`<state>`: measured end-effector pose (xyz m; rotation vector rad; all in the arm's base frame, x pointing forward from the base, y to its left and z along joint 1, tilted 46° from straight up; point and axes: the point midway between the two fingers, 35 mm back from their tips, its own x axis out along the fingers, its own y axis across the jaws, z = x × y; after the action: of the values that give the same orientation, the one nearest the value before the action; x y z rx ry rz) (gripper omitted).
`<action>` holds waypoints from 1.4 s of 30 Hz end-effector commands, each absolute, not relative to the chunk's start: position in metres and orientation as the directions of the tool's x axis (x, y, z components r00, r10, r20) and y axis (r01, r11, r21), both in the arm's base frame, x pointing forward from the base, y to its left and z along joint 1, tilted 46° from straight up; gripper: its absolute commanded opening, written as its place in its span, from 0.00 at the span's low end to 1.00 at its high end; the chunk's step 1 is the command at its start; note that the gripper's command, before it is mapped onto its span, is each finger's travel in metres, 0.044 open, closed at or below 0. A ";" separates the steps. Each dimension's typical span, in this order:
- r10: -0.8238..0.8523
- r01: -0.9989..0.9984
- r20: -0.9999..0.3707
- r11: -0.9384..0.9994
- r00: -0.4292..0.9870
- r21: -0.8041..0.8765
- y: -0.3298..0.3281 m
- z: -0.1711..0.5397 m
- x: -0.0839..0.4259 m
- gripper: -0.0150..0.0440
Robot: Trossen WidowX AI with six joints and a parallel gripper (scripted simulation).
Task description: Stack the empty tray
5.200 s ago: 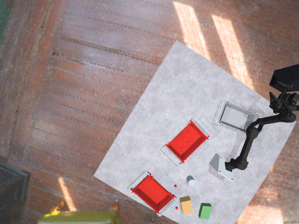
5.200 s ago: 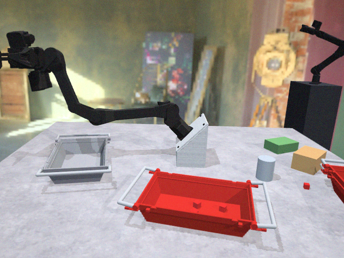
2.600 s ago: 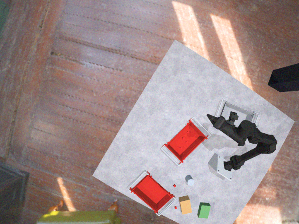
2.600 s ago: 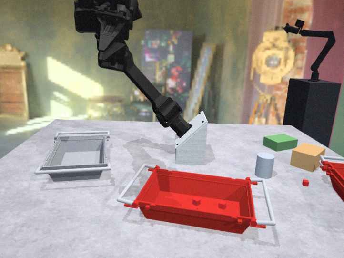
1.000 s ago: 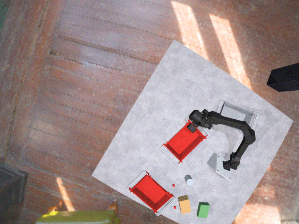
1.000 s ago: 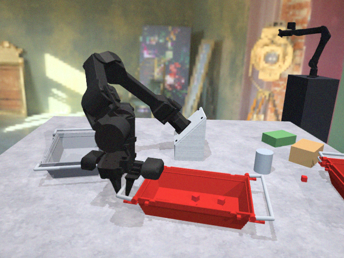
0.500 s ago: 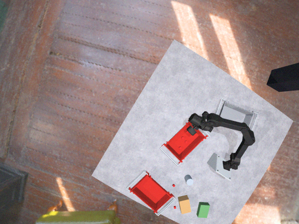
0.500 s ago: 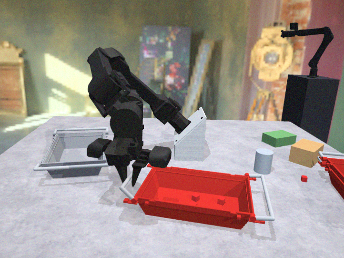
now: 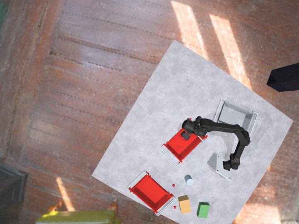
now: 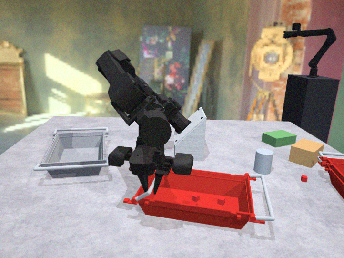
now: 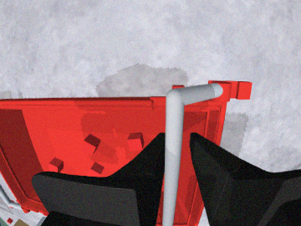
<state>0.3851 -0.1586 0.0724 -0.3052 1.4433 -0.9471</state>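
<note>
The loaded red tray [image 9: 190,150] [image 10: 183,213] [image 11: 75,102] stands on the table with small red blocks [image 10: 221,201] [image 11: 93,141] inside. My gripper [image 10: 150,191] [image 11: 177,138] is slightly open at one end of it. That end's wire bar [image 10: 143,195] [image 11: 170,186] passes between the fingers, with a gap on its right side in the wrist view; it is raised and tilted inward over the tray's end. The other bar [image 9: 169,155] [image 10: 268,196] is swung out. An empty grey tray [image 9: 232,115] [image 10: 75,151] and a second, empty red tray [image 9: 149,190] both have their bars out.
A grey cylinder [image 9: 189,179] [image 10: 263,161], an orange block [image 9: 184,205] [image 10: 305,151] and a green block [image 9: 203,210] [image 10: 278,138] stand near the second red tray. Two loose red cubes, one a small cube [image 9: 173,185], lie there. The arm's wedge base [image 9: 216,164] [image 10: 190,143] stands behind the loaded tray.
</note>
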 end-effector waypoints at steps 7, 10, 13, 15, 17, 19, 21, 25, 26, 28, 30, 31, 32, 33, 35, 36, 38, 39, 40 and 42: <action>-0.701 0.364 -0.698 0.617 -0.148 -0.697 -0.147 0.075 0.389 0.40; -0.700 0.364 -0.698 0.618 -0.149 -0.697 -0.136 0.089 0.391 0.40; -0.700 0.364 -0.698 0.617 -0.149 -0.697 -0.131 0.096 0.391 0.40; -0.698 0.358 -0.700 0.622 -0.149 -0.697 -0.135 0.088 0.390 0.40; -0.698 0.358 -0.700 0.622 -0.149 -0.697 -0.135 0.088 0.390 0.40; -0.698 0.358 -0.700 0.622 -0.149 -0.697 -0.135 0.088 0.390 0.40; -0.698 0.358 -0.700 0.622 -0.149 -0.697 -0.135 0.088 0.390 0.40; -0.698 0.358 -0.700 0.622 -0.149 -0.697 -0.135 0.088 0.390 0.40; -0.698 0.358 -0.700 0.622 -0.149 -0.697 -0.135 0.088 0.390 0.40; -0.698 0.358 -0.700 0.622 -0.149 -0.697 -0.135 0.088 0.390 0.40; -0.698 0.358 -0.700 0.622 -0.149 -0.697 -0.135 0.088 0.390 0.40; -0.698 0.358 -0.700 0.622 -0.149 -0.697 -0.135 0.088 0.390 0.40; -0.698 0.358 -0.700 0.622 -0.149 -0.697 -0.135 0.088 0.390 0.40; -0.698 0.358 -0.700 0.622 -0.149 -0.697 -0.135 0.088 0.390 0.40; -0.698 0.358 -0.700 0.622 -0.149 -0.697 -0.135 0.088 0.390 0.40; -0.698 0.358 -0.700 0.622 -0.149 -0.697 -0.135 0.088 0.390 0.40; -0.698 0.358 -0.700 0.622 -0.149 -0.697 -0.135 0.088 0.390 0.40; -0.698 0.358 -0.700 0.622 -0.149 -0.697 -0.135 0.088 0.390 0.40; -0.698 0.358 -0.700 0.622 -0.149 -0.697 -0.135 0.088 0.390 0.40; -0.698 0.358 -0.700 0.622 -0.149 -0.697 -0.134 0.090 0.391 0.40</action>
<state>0.3901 -0.1349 0.0884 -0.3038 1.4494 -0.9463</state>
